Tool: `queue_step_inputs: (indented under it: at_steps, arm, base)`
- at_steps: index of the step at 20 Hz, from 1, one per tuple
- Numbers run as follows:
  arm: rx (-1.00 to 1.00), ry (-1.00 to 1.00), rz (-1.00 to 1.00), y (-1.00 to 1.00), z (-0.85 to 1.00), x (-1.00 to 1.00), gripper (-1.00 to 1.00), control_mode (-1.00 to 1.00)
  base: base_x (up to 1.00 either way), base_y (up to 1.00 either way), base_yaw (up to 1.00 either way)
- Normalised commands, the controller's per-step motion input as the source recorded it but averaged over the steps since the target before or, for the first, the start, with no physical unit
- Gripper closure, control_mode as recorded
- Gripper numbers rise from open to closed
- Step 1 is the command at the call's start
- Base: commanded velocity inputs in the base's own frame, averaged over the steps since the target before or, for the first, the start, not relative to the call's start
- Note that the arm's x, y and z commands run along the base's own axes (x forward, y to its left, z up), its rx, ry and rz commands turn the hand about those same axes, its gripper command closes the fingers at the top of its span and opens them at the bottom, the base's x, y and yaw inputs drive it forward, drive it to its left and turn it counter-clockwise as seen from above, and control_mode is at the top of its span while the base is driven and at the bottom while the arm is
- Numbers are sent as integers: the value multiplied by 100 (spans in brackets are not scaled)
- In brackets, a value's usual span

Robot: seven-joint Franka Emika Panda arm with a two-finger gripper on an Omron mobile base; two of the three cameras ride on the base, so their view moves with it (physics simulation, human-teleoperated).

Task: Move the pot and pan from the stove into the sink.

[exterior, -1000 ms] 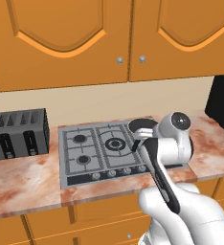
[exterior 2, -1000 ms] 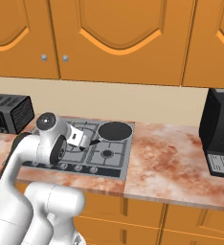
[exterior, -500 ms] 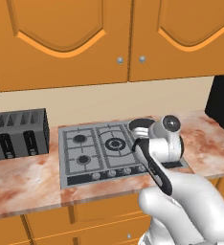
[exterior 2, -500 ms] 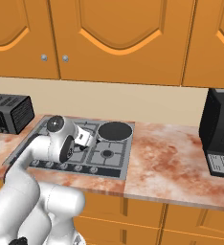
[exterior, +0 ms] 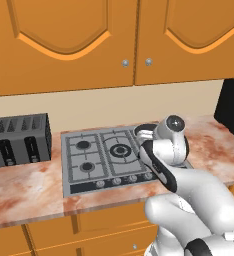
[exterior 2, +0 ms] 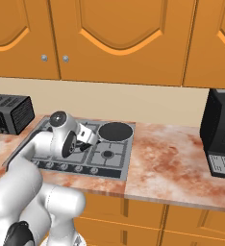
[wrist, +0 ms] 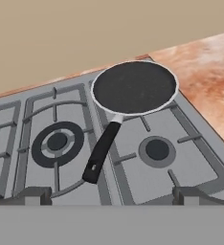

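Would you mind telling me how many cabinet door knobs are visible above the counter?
2. In the left base view, one knob sits at the lower corner of the left door and the other knob on the adjoining right door; further knobs may lie outside the frame.

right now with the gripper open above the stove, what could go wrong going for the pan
1. The pan sits at the stove's back right corner near the counter edge; a clumsy contact could push it off the grate.
2. Its long handle runs diagonally between burners, so the open gripper may need to turn to line up or the fingers could close askew and slip.
3. Held by the handle alone, the pan would likely tip.
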Motion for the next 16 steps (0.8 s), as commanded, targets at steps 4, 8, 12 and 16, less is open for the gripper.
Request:
queue_step_inputs:
  at_steps: [4,8,12,16]
  arm:
    - [0,12,0,0,-18,14,-100,-100]
    - [0,3,0,0,-3,3,-100,-100]
    - [0,0,0,0,-4,5,-100,-100]
    - [0,0,0,0,-22,10,-100,-100]
  base:
    - [0,0,0]
    - [0,0,0]
    - [0,0,0]
    - [0,0,0]
